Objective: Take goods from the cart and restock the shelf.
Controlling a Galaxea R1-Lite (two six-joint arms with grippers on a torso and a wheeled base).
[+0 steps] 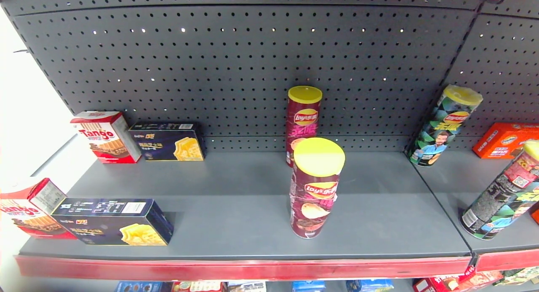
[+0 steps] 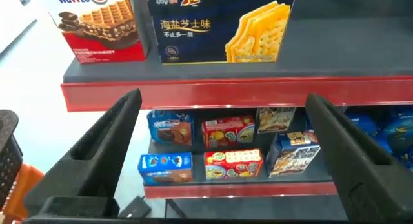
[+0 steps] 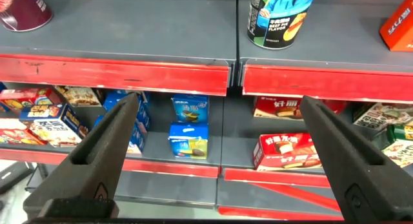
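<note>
Maroon chip can upright on shelf, lid up, left end effector and right end effector spread wide.

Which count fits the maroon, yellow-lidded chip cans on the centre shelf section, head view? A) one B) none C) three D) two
D: a front maroon can stands near the lip of the shelf, and a rear maroon can stands directly behind it.

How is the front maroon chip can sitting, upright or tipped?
Upright: the front maroon can stands on its base, yellow lid on top.
</note>
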